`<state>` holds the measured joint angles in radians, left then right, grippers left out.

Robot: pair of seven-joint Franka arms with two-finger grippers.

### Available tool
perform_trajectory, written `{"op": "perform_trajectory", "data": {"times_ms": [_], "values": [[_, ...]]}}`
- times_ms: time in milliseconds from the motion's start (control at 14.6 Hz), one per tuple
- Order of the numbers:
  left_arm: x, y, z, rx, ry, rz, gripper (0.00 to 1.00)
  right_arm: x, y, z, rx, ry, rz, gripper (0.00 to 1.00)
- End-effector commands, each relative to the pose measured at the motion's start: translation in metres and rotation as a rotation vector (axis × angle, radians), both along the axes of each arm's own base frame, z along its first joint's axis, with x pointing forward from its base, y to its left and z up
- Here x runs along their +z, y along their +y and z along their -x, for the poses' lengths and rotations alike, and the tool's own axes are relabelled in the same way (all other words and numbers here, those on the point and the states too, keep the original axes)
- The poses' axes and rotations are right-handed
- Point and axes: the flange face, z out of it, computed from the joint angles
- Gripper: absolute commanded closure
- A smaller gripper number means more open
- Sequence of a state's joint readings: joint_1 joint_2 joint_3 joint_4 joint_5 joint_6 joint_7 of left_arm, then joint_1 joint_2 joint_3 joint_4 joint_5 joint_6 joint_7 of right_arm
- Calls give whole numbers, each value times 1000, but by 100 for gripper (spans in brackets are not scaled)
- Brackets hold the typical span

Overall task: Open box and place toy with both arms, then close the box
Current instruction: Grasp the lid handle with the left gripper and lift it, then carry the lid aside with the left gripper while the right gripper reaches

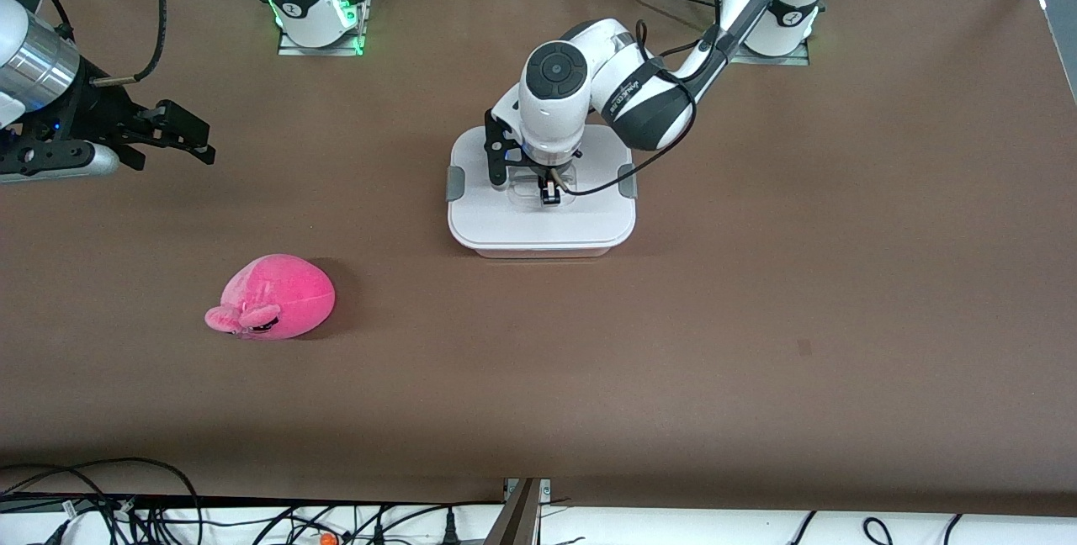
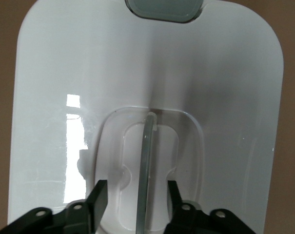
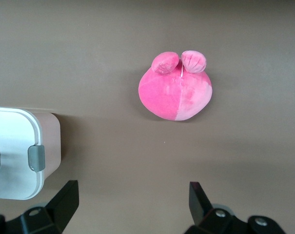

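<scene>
White lid (image 1: 538,221) closed on box (image 1: 543,251); left gripper (image 2: 136,200) fingers spread astride clear handle (image 2: 145,165). Right gripper (image 3: 132,202) waits above surface (image 1: 757,276), fingers released; pink plush toy (image 1: 273,297) apart.

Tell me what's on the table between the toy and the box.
Only bare table: front and right wrist views show nothing between the toy and the box.

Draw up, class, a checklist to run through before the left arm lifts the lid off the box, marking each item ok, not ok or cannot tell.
1. Left gripper over the lid's clear handle, fingers open either side: ok.
2. Fingers closed on the handle: not ok.
3. White lid seated flat on the box: ok.
4. Grey side clips released: cannot tell.
5. Pink plush toy on the table, apart from the box: ok.
6. Right gripper open, waiting above the table near the toy: ok.
</scene>
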<state>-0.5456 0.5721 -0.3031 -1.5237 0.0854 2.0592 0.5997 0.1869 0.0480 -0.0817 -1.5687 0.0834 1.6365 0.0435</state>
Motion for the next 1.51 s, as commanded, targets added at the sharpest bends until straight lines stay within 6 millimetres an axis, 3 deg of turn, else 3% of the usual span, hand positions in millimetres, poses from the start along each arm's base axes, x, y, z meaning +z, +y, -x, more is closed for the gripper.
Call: {"op": "perform_trajectory", "data": {"times_ms": [0, 343, 618, 755, 961, 1030, 1167, 1305, 1373, 1442], "values": [[8, 0, 0, -35, -24, 0, 100, 3, 1, 1, -4, 12, -13, 0], [26, -8, 13, -62, -14, 10, 100, 3, 1, 2, -3, 17, -13, 0], [76, -5, 28, -77, -22, -8, 100, 2, -6, 1, -6, 17, -11, 0], [103, 7, 34, -53, 34, -38, 100, 2, -7, 0, -12, 17, -9, 0], [133, 65, 0, -3, 167, -112, 100, 2, -9, 0, -17, 18, -9, 0], [150, 92, -13, 6, 228, -121, 100, 3, -9, 0, -18, 16, -9, 0], [164, 168, -40, 73, 354, -200, 100, 3, -11, -3, -24, 2, -4, 0], [174, 258, -78, 141, 413, -179, 100, -24, -3, -18, 4, 31, 14, 0], [189, 299, -91, 186, 406, -159, 100, -36, -6, -22, -2, 44, 21, 0], [210, 341, -104, 242, 368, -123, 100, -59, -8, -35, -11, 69, 19, 0]]}}
